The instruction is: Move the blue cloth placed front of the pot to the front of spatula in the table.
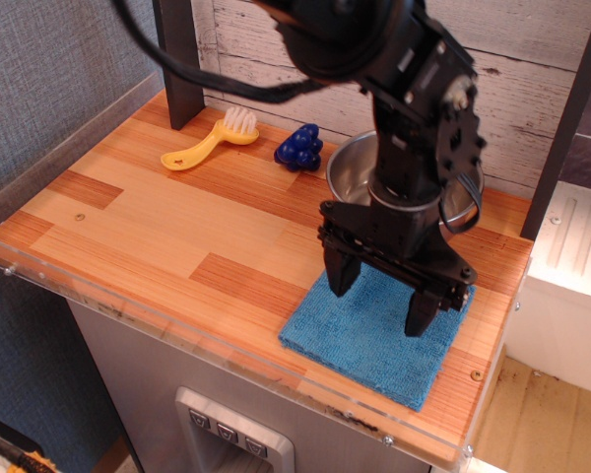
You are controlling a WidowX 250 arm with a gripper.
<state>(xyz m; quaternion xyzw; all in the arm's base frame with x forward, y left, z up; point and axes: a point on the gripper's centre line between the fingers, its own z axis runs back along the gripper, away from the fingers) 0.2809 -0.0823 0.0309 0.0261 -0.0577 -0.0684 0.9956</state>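
Observation:
The blue cloth lies flat at the front right of the wooden table, in front of the steel pot, which the arm partly hides. My black gripper is open, its two fingers pointing down over the cloth's middle, close above it or touching it; I cannot tell which. The yellow spatula with its white bristled head lies at the back left, far from the gripper.
A dark-blue grape bunch sits between the spatula and the pot. A dark post stands at the back left. A clear acrylic rim runs along the table's front edge. A white plank wall is behind.

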